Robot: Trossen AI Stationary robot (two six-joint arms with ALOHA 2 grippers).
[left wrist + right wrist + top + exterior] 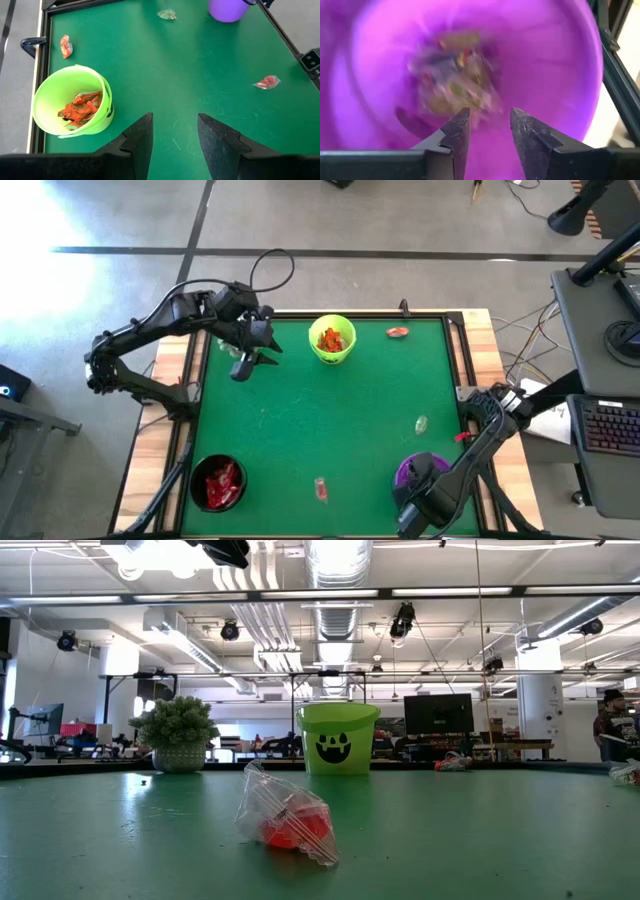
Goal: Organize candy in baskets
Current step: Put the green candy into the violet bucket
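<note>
Three baskets stand on the green table: a lime green one holding orange candy at the far middle, a black one holding red candy at the near left, and a purple one at the near right. Loose candy lies on the mat: an orange piece, a pale piece and a red piece. My right gripper hangs open above the purple basket, over the blurred candy inside, with nothing between its fingers. My left gripper is open and empty, raised left of the lime basket.
A spiky pale-green plant stands at the far left in the low view. A raised dark frame borders the mat, with wooden strips outside it. The middle of the mat is bare.
</note>
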